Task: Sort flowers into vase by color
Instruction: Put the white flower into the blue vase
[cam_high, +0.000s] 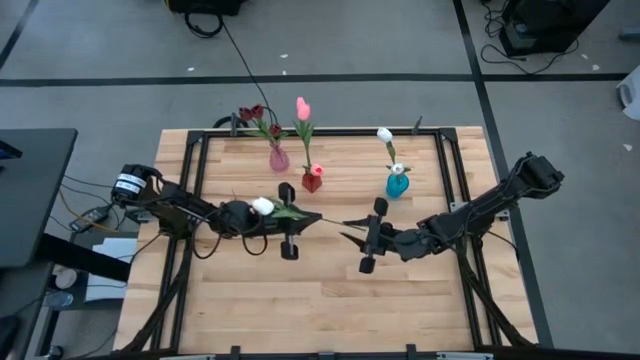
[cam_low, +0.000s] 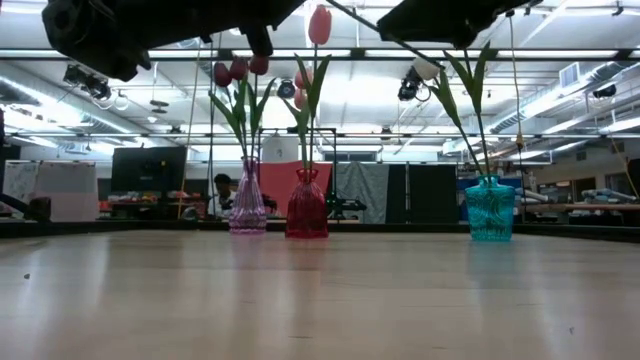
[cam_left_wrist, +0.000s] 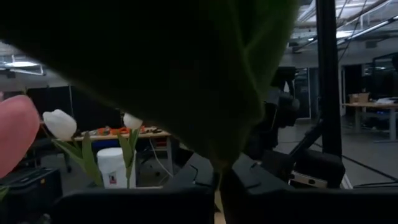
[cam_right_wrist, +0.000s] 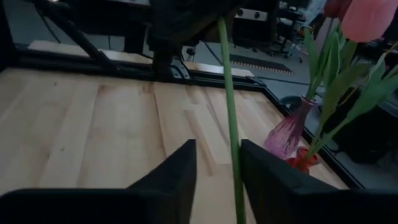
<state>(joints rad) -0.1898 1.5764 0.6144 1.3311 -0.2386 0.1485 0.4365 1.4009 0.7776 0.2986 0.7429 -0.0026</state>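
Both arms are dark, jointed links with black cables along them. The left tool (cam_high: 289, 220) and the right tool (cam_high: 372, 236) each end in two flat black fingers (cam_right_wrist: 176, 171), wedge-shaped and matte.

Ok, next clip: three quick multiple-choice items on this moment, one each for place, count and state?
1. Where does the blue vase stand?
A. between the other vases
B. on the right arm's side
C. at the table's near edge

2. How many vases are there?
A. three
B. two
C. four

3. The loose white flower is:
A. lying on the wood
B. standing in a vase
C. clamped in the left fingers

Answers: 1 B, it is the rightmost vase from above. 2 A, pink, red and blue. 3 C, its stem runs from the shut left fingers.
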